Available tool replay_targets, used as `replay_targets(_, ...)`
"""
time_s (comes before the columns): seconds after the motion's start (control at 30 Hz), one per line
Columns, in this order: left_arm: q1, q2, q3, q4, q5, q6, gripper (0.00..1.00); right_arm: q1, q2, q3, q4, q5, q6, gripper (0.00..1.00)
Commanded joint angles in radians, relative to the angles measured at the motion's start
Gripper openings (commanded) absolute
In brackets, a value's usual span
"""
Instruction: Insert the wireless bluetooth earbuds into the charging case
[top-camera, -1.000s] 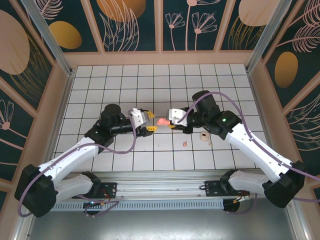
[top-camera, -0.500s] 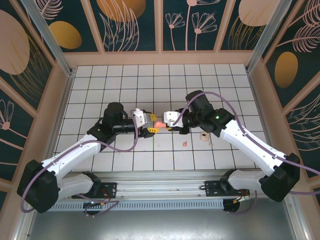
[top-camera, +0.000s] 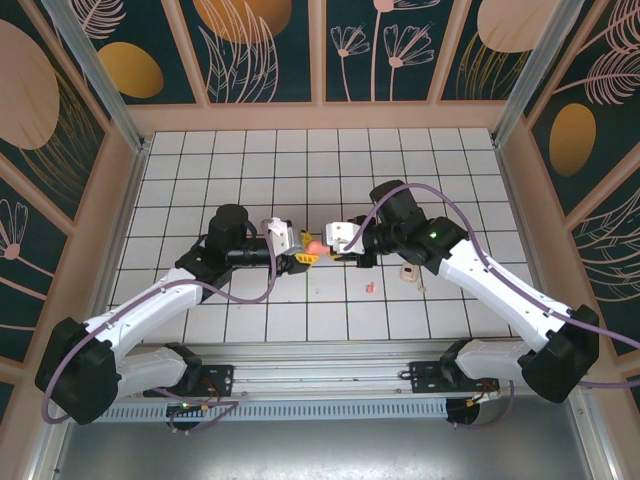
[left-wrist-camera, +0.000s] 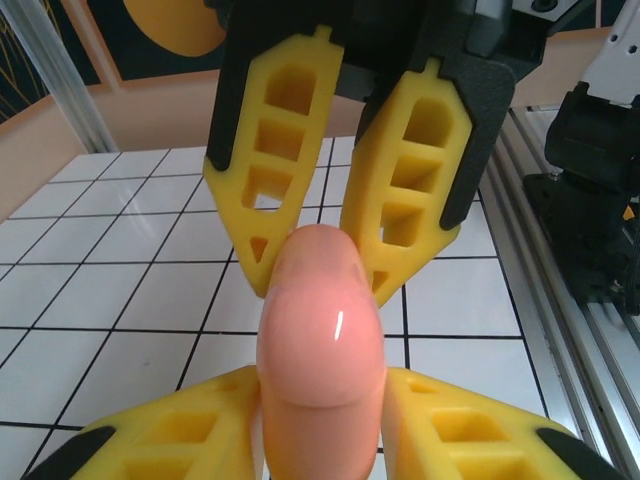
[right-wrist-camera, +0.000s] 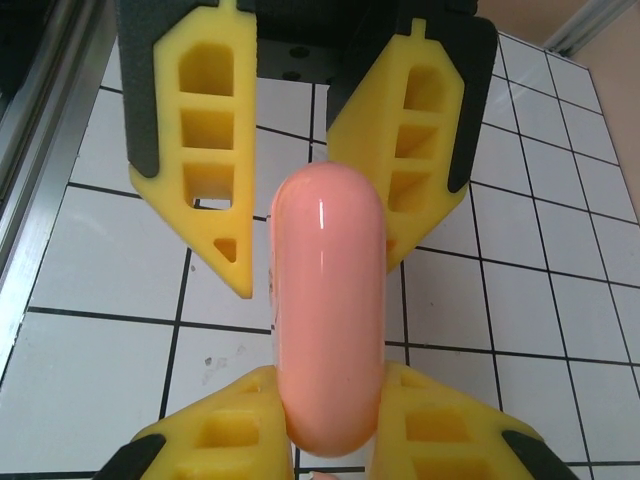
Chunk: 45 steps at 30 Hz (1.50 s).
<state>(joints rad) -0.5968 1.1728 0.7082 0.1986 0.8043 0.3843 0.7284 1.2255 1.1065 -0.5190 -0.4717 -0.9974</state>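
Charging case — held between right fingers.

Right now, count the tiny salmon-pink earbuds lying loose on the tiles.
1: a tiny salmon-pink plastic earbud lies on the white tiled table, right of and nearer the bases than the salmon-pink rounded plastic case. Another may be hidden, or too small to tell.

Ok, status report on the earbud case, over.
Right gripper shut on charging case. Left gripper flanks its far end, grip unclear. One pink earbud lies apart on the tiles.
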Motion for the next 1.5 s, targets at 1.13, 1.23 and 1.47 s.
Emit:
replay_targets(1.13,-0.017,-0.003,0.008,0.049,0.008,-0.027,0.15,-0.144,-0.118,-0.231,0.548,-0.316,0.419,0.54)
replay_targets(1.23,-0.017,-0.001,0.010,0.048,0.009,-0.024,0.15,-0.164,-0.121,-0.240,0.584,-0.314,0.456,0.54)
replay_targets(1.47,-0.017,-0.002,0.001,0.045,0.015,-0.019,0.15,-0.175,-0.141,-0.255,0.635,-0.309,0.508,0.54)
